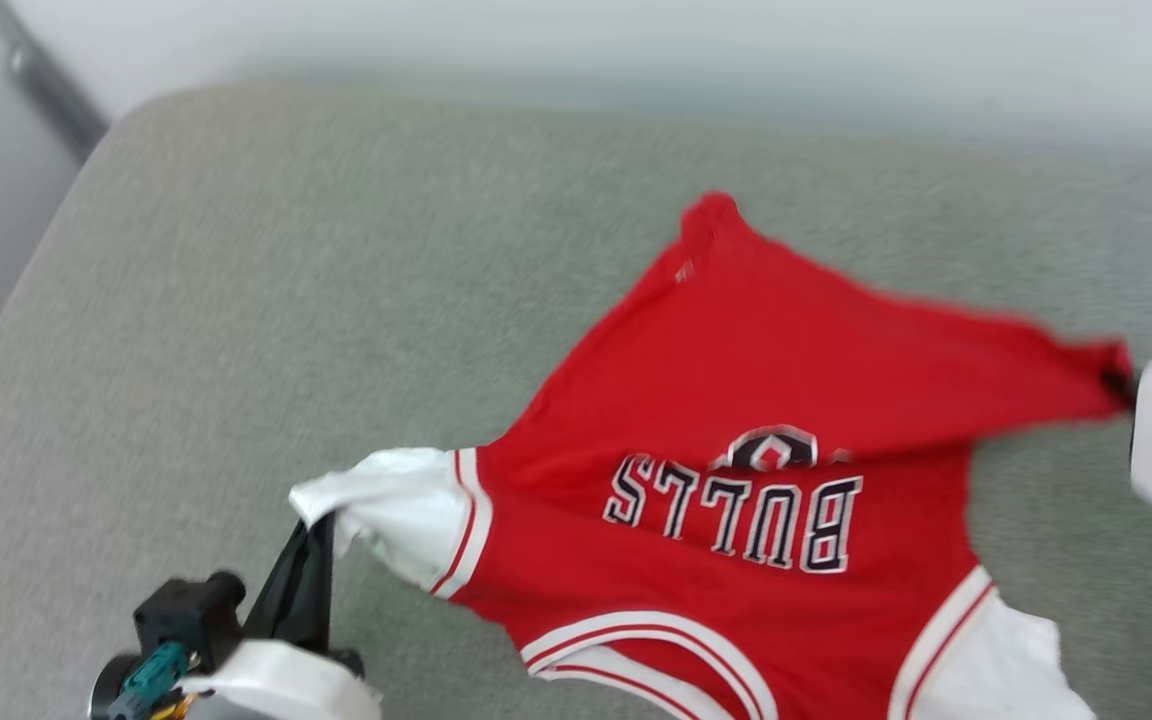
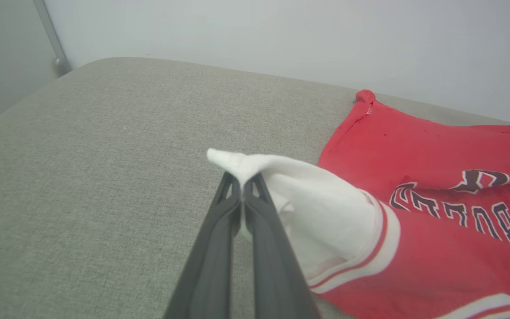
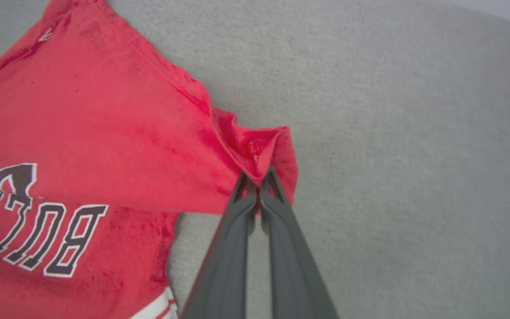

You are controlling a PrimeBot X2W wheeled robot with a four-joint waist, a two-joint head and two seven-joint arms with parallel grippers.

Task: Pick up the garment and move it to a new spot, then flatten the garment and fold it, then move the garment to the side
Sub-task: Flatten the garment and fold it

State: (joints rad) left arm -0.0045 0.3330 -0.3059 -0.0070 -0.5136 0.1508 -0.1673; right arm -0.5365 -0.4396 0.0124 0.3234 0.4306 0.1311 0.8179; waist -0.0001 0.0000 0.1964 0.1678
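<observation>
A grey padded surface (image 1: 236,300) is seen stretching to a pale wall (image 1: 636,40) at the far side, with the garment (image 1: 736,400) spread across its right half, lettering (image 1: 736,510) upside down to the robot, the striped neck trim at the near edge and the hem at the far side. The cloth is lifted slightly at two points and pulled into shallow creases between them. The white sleeve (image 2: 308,208) at the near left is pinched at its tip by the left gripper (image 2: 241,181), whose jaws are pressed together on a fold of it. A red hem corner (image 3: 259,148) at the right is nipped in the same way by the right gripper (image 3: 257,179), its jaws likewise closed tight on the fabric. The shirt is judged to be light, soft and limp, likely to sag and stretch rather than keep any shape, and possibly a little slick. It would best be taken by seamed edges such as sleeve ends and hem corners, well apart, so that it can be carried and laid down flat.
</observation>
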